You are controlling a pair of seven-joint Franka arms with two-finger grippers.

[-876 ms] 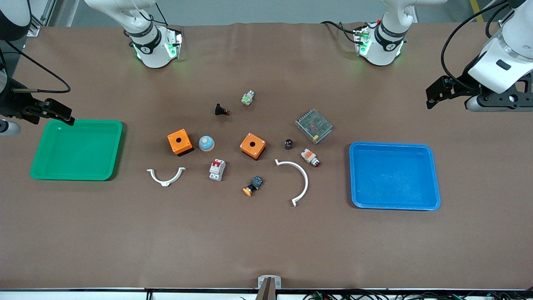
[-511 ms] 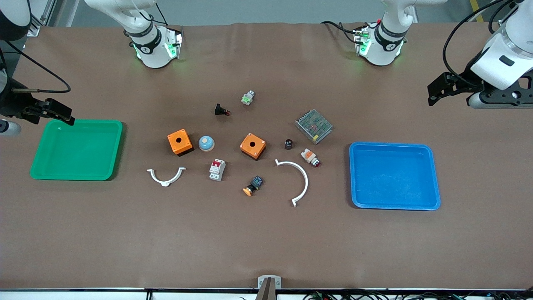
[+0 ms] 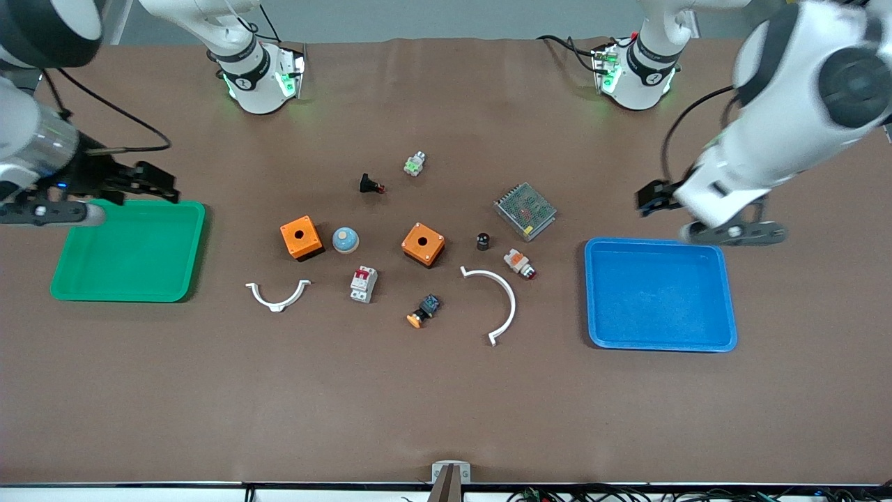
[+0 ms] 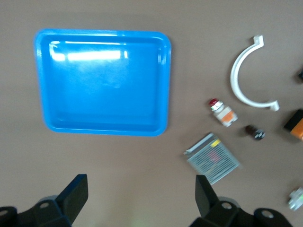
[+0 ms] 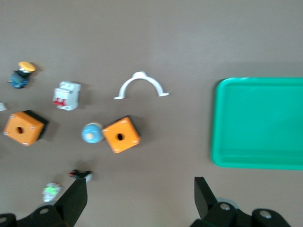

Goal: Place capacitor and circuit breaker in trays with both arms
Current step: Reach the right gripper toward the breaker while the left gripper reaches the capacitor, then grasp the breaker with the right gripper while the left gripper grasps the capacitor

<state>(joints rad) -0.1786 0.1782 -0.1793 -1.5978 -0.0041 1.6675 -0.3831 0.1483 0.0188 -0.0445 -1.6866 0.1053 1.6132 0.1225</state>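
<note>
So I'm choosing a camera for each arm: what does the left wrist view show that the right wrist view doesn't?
Only the left wrist view: the blue tray, the capacitor, the grey mesh module and the open left gripper.
Only the right wrist view: the green tray, the circuit breaker and the open right gripper.
Both: the brown table.

Arms (image 3: 766,139): white shells, black joints
Cables (image 3: 111,118): black, looping
Bases (image 3: 254,77): white, black band, green lights

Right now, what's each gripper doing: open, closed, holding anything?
Left gripper: open, empty, up beside the blue tray.
Right gripper: open, empty, up beside the green tray.
</note>
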